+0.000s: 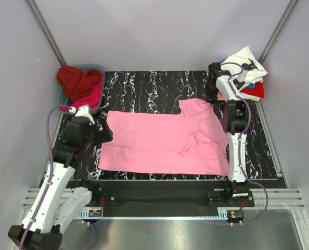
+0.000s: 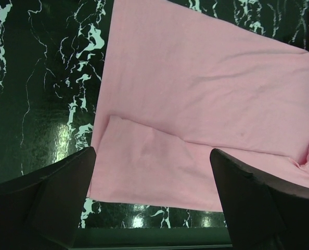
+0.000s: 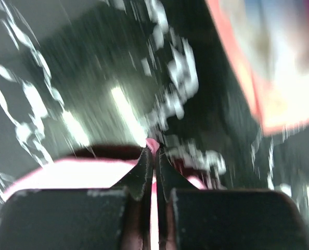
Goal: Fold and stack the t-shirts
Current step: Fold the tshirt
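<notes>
Pale walls; glossy black mat, white marble veins. Pink t-shirt spread flat mid-mat, soft cloth. Red shirts heaped in teal bin, far left. White-red-blue pile far right. Left gripper wide apart, empty, over shirt's left edge. Right gripper pinched tight on pink cloth, shirt's far right.

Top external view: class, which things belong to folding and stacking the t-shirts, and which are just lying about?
Job: light pink cloth t-shirt, spread flat; dark red and magenta shirts heaped in the tub; white, blue and red shirt pile; right gripper pinching pink cloth.
Lying about: blue-grey plastic tub; black white-veined tabletop.
</notes>
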`<state>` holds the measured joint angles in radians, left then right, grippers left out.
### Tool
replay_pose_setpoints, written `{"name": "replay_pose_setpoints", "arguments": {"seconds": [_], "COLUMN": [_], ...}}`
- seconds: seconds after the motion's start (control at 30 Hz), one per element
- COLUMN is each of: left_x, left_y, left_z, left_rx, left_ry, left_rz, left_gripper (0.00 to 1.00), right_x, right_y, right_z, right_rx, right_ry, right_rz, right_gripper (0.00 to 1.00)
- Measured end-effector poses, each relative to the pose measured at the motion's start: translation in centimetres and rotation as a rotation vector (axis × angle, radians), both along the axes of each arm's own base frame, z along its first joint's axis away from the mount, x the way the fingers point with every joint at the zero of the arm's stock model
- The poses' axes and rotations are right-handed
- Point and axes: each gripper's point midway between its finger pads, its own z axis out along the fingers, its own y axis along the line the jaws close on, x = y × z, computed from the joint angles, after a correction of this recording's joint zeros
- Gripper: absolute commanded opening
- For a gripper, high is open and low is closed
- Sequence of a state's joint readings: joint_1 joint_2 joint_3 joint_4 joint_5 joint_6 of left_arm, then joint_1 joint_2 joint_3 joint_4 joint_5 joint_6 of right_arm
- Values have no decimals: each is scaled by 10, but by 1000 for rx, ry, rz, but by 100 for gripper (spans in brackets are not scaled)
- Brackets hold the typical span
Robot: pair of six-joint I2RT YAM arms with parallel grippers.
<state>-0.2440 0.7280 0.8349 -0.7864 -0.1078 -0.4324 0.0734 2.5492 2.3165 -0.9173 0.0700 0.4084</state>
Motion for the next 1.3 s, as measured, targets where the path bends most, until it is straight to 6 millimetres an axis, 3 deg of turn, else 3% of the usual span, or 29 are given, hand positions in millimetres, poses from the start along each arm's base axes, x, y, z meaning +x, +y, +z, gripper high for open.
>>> {"name": "replay_pose_setpoints", "arguments": {"seconds": [0.1,0.2,0.43,0.5,0.6,0.7,0.83,0.93,1.2,1.3], "left_x": [14,43,149,172,194,218,229,233,235,235], "left_y": [0,-7,-21,-21,-20,-19,-16,-12,0,3], "left_z": [-15,-27,-63,-80,-103,-119,-136,-144,-157,-162], "left_rx": [25,49,87,99,118,138,160,184,229,232], "left_ry": [83,175,323,362,423,455,488,512,542,551], "left_rz": [6,6,40,59,80,104,137,163,221,238], "left_gripper": [95,88,77,75,72,71,71,70,68,69], "right_x": [-25,-50,-71,-74,-84,-95,-112,-123,-133,-136], "right_y": [3,4,4,5,9,15,22,25,33,34], "right_z": [7,28,128,145,150,138,113,107,141,146], "right_rx": [-2,-11,7,18,48,79,117,138,184,187], "right_ry": [30,25,-187,-237,-258,-233,-175,-154,-246,-265], "right_rz": [3,6,9,12,21,35,51,60,87,91], "right_gripper": [0,0,0,0,0,0,0,0,0,0]}}
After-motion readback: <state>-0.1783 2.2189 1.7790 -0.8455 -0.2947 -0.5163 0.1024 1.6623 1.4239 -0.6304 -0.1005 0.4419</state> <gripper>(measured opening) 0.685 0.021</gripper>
